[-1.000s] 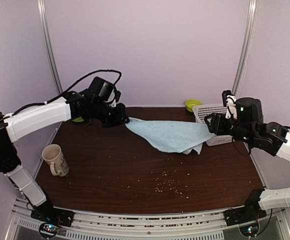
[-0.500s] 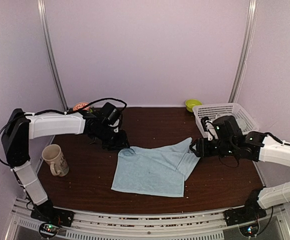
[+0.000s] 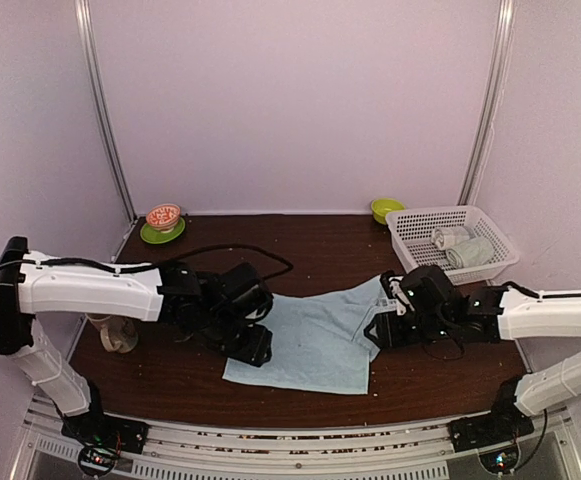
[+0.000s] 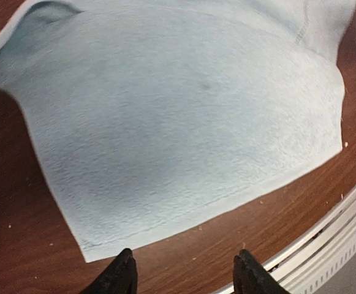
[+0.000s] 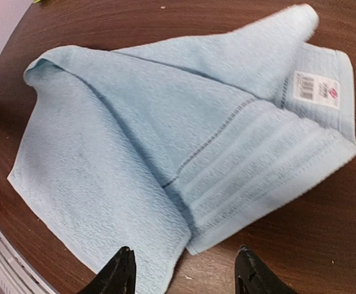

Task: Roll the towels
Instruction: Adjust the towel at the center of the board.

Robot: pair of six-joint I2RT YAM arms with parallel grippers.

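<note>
the light blue towel [image 3: 310, 350] lies on the tabletop [image 3: 310, 255], one side folded over, and looks soft and floppy, with the left fingers [image 4: 124, 274] and right fingers [image 5: 121, 271] open and empty near its edges, so pinching a thin edge looks best.

Mug [image 3: 110, 338] mostly behind left arm [image 3: 90, 290]; towel [image 4: 184, 122] cropped
</note>
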